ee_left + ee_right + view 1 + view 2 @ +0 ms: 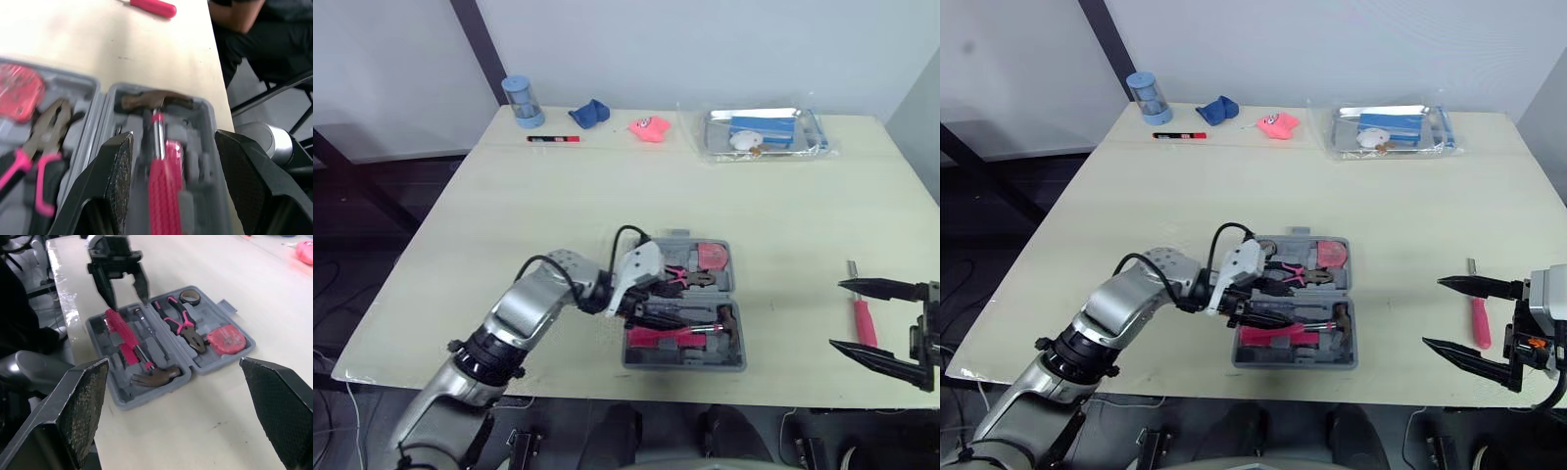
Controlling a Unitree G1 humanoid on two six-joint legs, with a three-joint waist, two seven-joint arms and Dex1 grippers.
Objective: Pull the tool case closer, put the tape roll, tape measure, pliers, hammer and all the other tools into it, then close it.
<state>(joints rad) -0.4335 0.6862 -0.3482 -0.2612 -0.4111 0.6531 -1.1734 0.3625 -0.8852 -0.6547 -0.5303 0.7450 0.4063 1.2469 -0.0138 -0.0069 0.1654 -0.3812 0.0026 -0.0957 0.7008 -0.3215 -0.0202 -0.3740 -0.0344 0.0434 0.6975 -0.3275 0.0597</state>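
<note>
A: Where is the case (685, 362) sitting?

B: It is lying open and flat on the tabletop (558, 196), near the front edge.

A: What is it holding?

B: The hammer (131, 348) is lying in the near half. The pliers (183, 328), the tape measure (225, 339) and the tape roll (190, 296) are lying in the far half.

A: What is the left hand (126, 298) doing?

B: It is hanging over the near half with its fingers spread apart and gripping nothing. The hammer's red handle is running between them. I cannot tell whether they are touching it.

A: And the right hand (1433, 312)?

B: It is hovering near the tabletop's right front corner, well apart from the case. Its fingers are wide open and holding nothing.

A: Is anything lying outside the case?

B: A red screwdriver (864, 318) is lying on the tabletop to the right of the case. From the head camera it is showing between the right hand's two fingers. I cannot tell whether they are touching it.

A: What is sitting along the far edge?

B: A blue cup (521, 101), a pen (553, 139), a blue cloth (590, 114), a pink lump (648, 128) and a bagged tray (764, 132).
</note>
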